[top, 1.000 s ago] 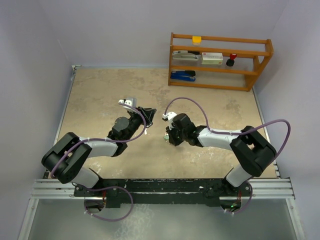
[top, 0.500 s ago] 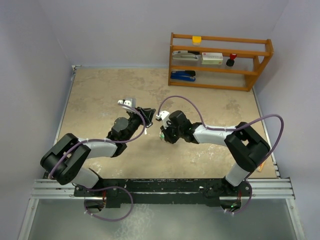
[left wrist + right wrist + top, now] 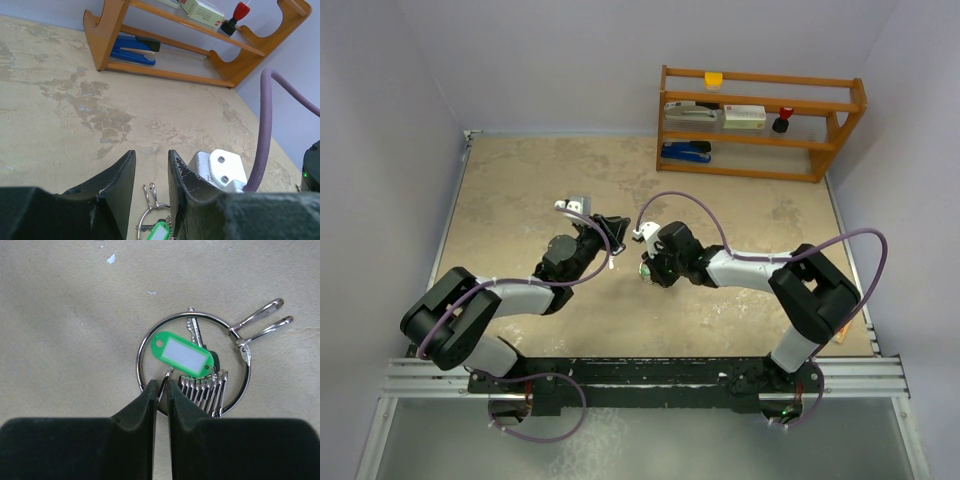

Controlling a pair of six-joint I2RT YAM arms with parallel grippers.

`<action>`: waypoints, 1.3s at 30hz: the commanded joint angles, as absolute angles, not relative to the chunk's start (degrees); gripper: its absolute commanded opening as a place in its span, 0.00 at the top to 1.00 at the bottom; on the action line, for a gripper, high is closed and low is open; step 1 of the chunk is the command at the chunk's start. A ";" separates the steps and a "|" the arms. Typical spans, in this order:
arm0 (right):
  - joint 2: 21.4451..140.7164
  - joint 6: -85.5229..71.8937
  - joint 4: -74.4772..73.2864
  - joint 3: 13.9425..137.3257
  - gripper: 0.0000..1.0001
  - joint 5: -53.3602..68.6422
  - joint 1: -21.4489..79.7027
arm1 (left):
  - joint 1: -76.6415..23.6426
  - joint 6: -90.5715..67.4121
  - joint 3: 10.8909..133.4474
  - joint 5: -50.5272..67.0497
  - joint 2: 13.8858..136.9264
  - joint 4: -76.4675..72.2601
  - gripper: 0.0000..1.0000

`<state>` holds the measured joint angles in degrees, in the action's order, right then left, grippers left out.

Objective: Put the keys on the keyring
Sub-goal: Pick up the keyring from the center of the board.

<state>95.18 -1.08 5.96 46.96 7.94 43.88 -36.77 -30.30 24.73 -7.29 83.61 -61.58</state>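
The keyring (image 3: 143, 342), a round silver wire ring with a two-pronged clasp (image 3: 260, 322), lies flat on the table. Inside it are a green-headed tag key (image 3: 181, 354) and a row of several small silver keys (image 3: 205, 390). My right gripper (image 3: 161, 382) is at the ring's near edge, its fingers nearly together on one thin silver key piece (image 3: 165, 376). In the top view the right gripper (image 3: 646, 266) is over the ring. My left gripper (image 3: 151, 155) is open and empty, and the ring (image 3: 145, 220) lies to the right of its fingers.
A wooden shelf (image 3: 760, 120) stands at the back right with a blue stapler (image 3: 132, 50), a box and a red-topped item. The right arm's purple cable (image 3: 265, 130) and wrist camera mount (image 3: 220, 170) are close beside the left gripper.
The right arm moved left, bringing its gripper and the ring closer to the left gripper, then held still. The left arm barely moved.
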 commanded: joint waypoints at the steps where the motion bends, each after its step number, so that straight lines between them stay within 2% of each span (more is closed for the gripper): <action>1: 94.33 -1.22 5.66 46.18 0.92 5.44 44.03 | -36.47 -28.99 24.69 -7.65 82.41 -63.79 0.71; 3: 93.63 -1.39 6.53 45.60 1.00 4.91 44.08 | -36.47 -29.09 24.74 -7.50 82.65 -63.95 0.71; 12: 78.22 -0.87 22.86 35.28 1.00 5.29 43.96 | -36.47 -29.35 25.32 -5.40 83.32 -65.19 0.73; 14: 74.96 0.09 27.44 33.02 1.00 5.69 43.93 | -36.47 -29.96 25.23 -3.72 83.78 -66.99 0.76; 18: 71.77 1.84 32.40 31.59 1.00 8.23 43.69 | -36.47 -31.04 25.78 2.97 85.87 -72.20 0.77; 27: 69.27 4.57 36.54 31.21 1.00 13.93 42.85 | -36.47 -30.07 27.88 19.32 88.32 -76.89 0.68; 32: 67.41 5.74 36.28 31.04 1.00 18.85 40.02 | -36.47 -30.67 27.98 23.36 88.66 -79.69 0.61; 39: 66.39 4.79 38.66 29.81 1.00 29.90 33.08 | -36.39 -31.87 28.13 24.75 89.47 -81.55 0.61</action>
